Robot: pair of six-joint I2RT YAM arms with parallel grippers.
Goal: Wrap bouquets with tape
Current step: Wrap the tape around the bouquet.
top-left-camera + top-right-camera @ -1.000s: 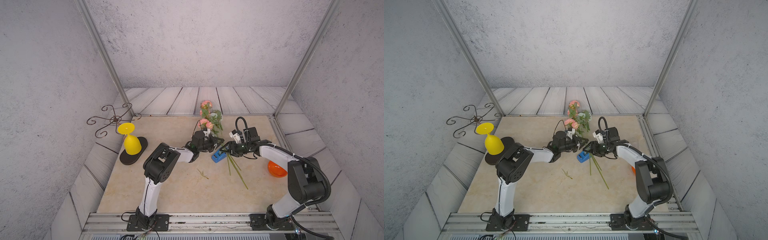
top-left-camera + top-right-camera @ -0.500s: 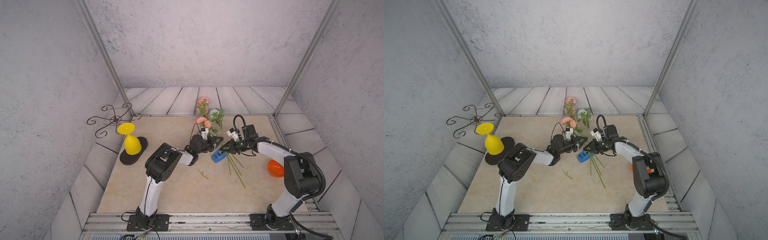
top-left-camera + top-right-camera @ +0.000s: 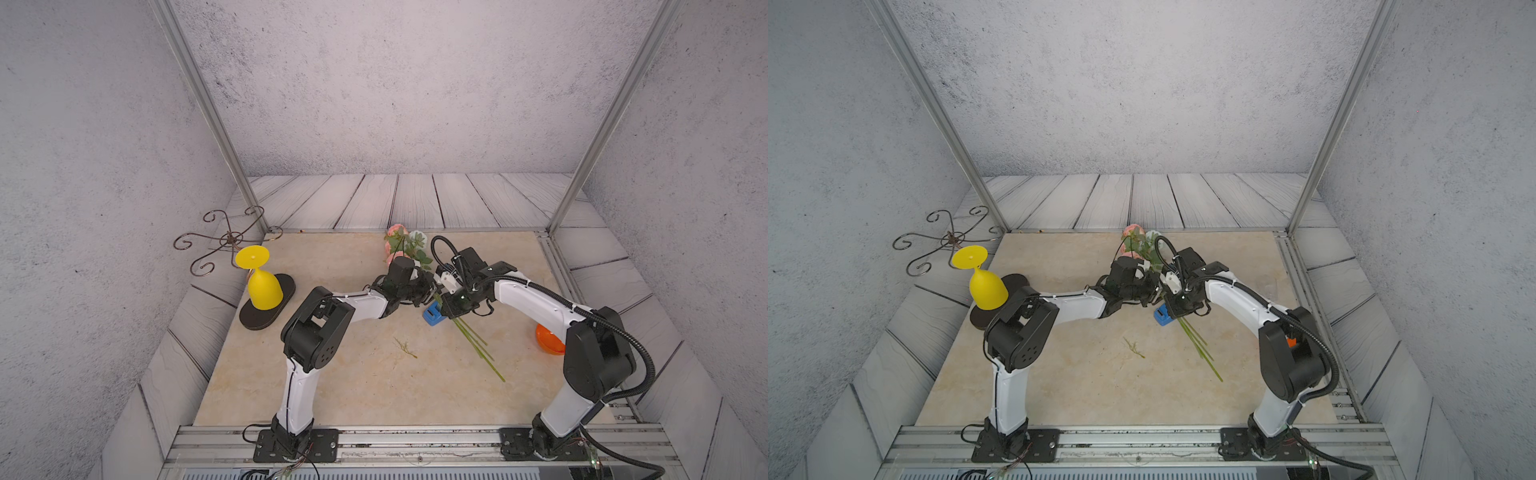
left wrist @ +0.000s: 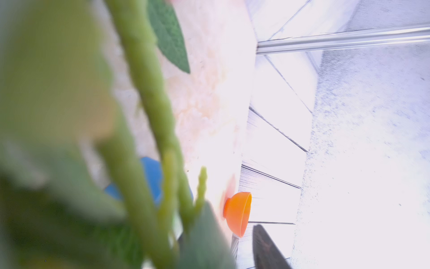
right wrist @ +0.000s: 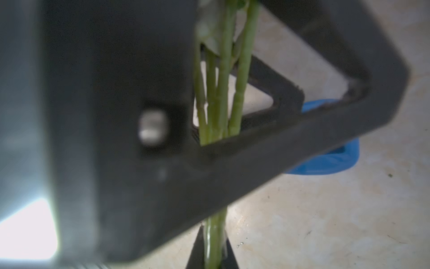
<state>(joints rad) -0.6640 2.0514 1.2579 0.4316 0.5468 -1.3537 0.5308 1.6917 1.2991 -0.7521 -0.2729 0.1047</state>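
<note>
The bouquet [image 3: 473,340] has pink and pale blooms toward the back and long green stems running out over the table toward the front right. My right gripper [image 5: 213,256] is shut on the stems well above the table, next to the blue tape dispenser [image 3: 432,316]. My left gripper [image 3: 424,286] is further up the same stems, near the leaves. Its jaws stand apart around the stems, with light showing beside the stems [image 5: 218,104] in the right wrist view. In the left wrist view the blurred stems [image 4: 149,97] fill the left half of the picture and one dark finger [image 4: 265,249] stands well off to the side.
An upturned yellow goblet [image 3: 262,282] stands on a dark oval base at the left, in front of a scrolled metal stand [image 3: 224,241]. An orange bowl [image 3: 548,338] sits at the right behind my right arm. A small loose sprig [image 3: 405,347] lies mid-table.
My right gripper went from open to shut on the stems. My left gripper has loosened from shut to jaws apart. The blooms have sunk lower toward the table.
</note>
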